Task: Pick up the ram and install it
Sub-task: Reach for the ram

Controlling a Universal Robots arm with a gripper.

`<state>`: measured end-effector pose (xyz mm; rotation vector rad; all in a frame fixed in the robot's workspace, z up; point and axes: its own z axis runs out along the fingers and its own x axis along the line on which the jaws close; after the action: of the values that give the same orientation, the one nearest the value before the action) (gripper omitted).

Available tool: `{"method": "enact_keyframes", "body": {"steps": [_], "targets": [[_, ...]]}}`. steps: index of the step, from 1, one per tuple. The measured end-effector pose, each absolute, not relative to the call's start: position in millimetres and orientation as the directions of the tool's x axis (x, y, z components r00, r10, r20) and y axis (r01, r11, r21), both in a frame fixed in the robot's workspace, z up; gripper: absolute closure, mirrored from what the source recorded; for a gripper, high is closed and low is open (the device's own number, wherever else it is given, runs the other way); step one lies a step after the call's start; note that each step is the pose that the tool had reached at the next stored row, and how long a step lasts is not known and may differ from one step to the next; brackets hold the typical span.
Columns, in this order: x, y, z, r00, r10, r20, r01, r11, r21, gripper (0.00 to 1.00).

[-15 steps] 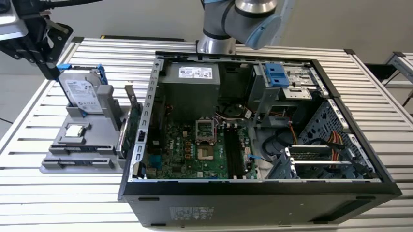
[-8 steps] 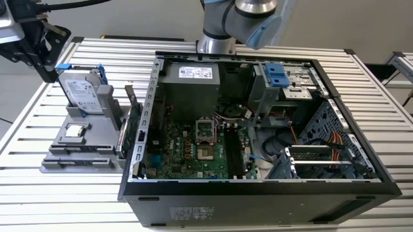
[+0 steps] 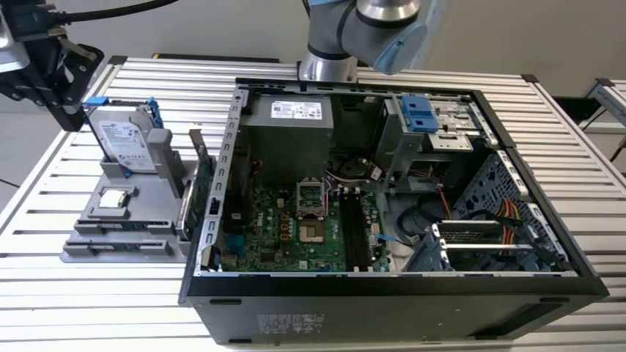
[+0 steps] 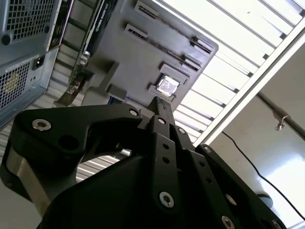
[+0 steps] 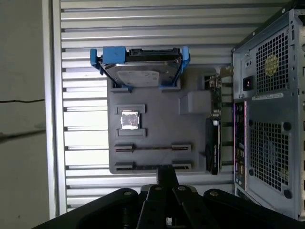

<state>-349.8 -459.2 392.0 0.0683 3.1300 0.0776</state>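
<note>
at the exterior view's left, over a worktop (image 3: 98, 308) corner, the gripper (image 3: 64, 103) is held beside the hard drive (image 3: 125, 143); it is clenched, with nothing in it. the ram (image 3: 125, 226) is seated in the grey holder (image 3: 83, 253), just beside the open computer case (image 3: 391, 312).

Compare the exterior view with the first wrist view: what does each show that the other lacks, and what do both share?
The exterior view adds the inside of the open case, with the motherboard, and the arm. The first wrist view adds the case's vented rear panel. Both share the gray fixture holding the hard drive with its blue handle, the CPU chip and the ram in its holder.
</note>
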Motion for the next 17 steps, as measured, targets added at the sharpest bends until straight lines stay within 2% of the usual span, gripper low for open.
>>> {"method": "enact_keyframes", "body": {"steps": [17], "targets": [[-350, -480, 392, -0.999, 0.049, -0.009, 0.048, 0.998, 0.050, 1.00]]}}
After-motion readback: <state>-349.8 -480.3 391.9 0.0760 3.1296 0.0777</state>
